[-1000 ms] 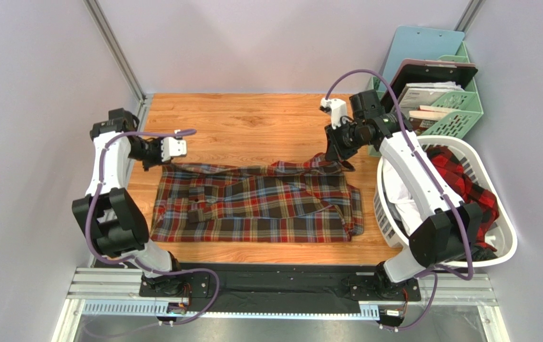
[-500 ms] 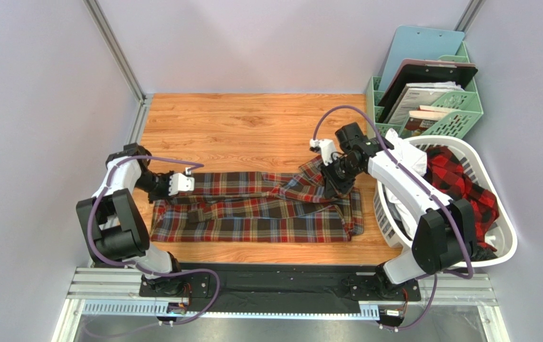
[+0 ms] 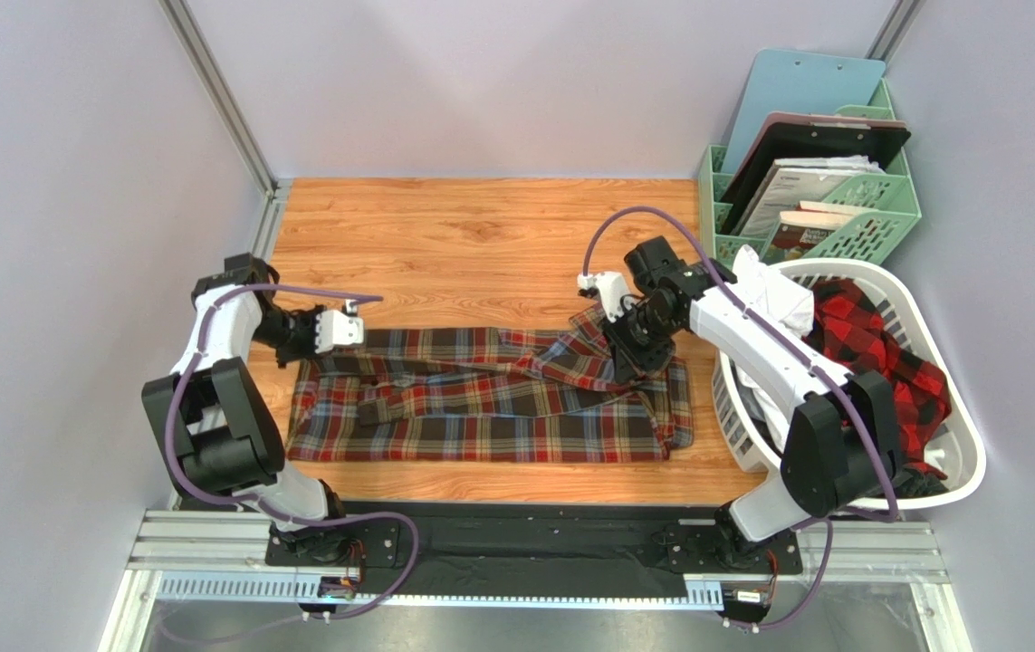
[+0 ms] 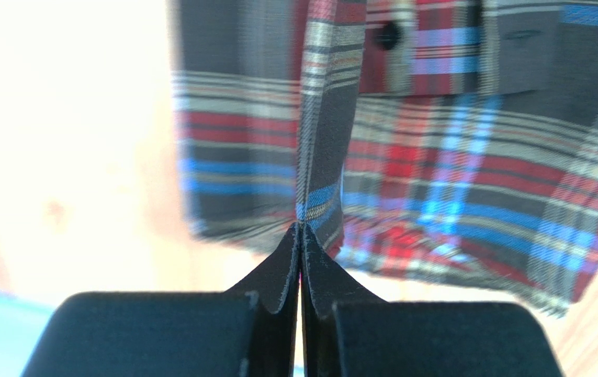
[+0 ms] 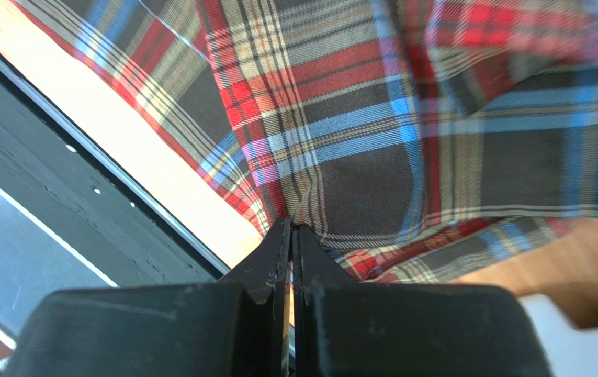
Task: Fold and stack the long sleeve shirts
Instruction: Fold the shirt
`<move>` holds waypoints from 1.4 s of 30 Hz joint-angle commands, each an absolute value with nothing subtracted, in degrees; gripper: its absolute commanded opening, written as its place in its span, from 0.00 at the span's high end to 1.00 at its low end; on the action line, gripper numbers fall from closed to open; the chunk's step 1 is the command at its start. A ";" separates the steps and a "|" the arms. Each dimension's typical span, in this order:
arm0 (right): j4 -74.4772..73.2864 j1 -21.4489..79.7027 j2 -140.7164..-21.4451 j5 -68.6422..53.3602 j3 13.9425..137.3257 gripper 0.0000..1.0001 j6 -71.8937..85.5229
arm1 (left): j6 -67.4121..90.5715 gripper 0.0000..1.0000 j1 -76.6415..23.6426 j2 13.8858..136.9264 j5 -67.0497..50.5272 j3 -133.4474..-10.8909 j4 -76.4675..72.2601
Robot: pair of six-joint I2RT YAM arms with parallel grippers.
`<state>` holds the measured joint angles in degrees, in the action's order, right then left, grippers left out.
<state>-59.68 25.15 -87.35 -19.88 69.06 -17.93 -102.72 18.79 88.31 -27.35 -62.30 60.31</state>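
Note:
The dark brown-olive tartan long sleeve shirt [image 3: 482,408] lies spread across the wooden table [image 3: 482,231]. My left gripper [image 3: 350,330] is shut on a thin fold of the shirt's far left edge, and the left wrist view shows that tartan cloth [image 4: 451,157] pinched at my gripper's tips [image 4: 300,228]. My right gripper [image 3: 622,356] is shut on the far right edge, which rises in a ridge over the shirt. In the right wrist view the plaid [image 5: 357,118] runs up from my gripper [image 5: 292,226]. A red-and-black check shirt [image 3: 876,340] lies crumpled in the basket.
A white laundry basket [image 3: 965,448] stands at the right edge of the table, with a white cloth [image 3: 768,292] at its far rim. A green file rack [image 3: 876,218] with clipboards and papers fills the back right corner. A black rail [image 3: 536,537] runs along the near edge.
Both grippers have come down and toward the near side with the shirt's far edge, folding it over the body. In the last half second the left one drew back slightly.

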 commanded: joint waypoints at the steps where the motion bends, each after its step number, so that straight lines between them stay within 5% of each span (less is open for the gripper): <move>1: -62.05 25.14 -82.45 -20.47 74.79 1.00 -18.72 | -102.92 1.00 19.60 85.25 -31.90 -67.58 63.89; 13: -57.66 28.03 -84.55 -21.80 63.99 0.99 -17.84 | -109.41 1.00 19.69 86.13 -25.50 -62.41 63.37; 14: -58.61 28.39 -84.99 -21.80 63.81 0.88 -18.36 | -109.60 0.97 19.69 85.96 -24.88 -61.18 63.11; 18: -62.57 28.74 -84.65 -23.29 65.29 0.53 -21.26 | -108.02 0.74 19.78 86.31 -24.86 -62.57 65.11; 22: -61.53 24.53 -83.23 -20.84 73.53 0.44 -21.54 | -100.40 0.50 19.78 85.61 -32.94 -69.85 68.81; 23: -60.48 23.22 -83.58 -20.40 75.22 0.44 -20.92 | -98.37 0.33 19.78 84.91 -34.96 -71.00 68.91; 24: -59.69 21.03 -84.80 -18.56 76.80 0.44 -20.57 | -96.35 0.32 19.78 84.47 -38.90 -72.06 68.65; 25: -58.89 20.14 -85.68 -17.50 78.56 0.43 -20.48 | -92.59 0.19 19.69 84.20 -40.94 -73.98 68.47; 26: -57.67 19.69 -86.65 -15.84 81.10 0.42 -20.74 | -91.07 0.01 19.77 83.33 -42.70 -74.87 68.47; 35: -57.83 20.91 -101.68 -8.79 93.42 0.24 -23.20 | -73.31 0.01 19.78 77.79 -55.72 -77.44 61.62; 42: -59.41 24.17 -109.85 -5.89 95.27 0.21 -28.91 | -76.37 0.01 19.69 74.62 -54.67 -73.30 61.08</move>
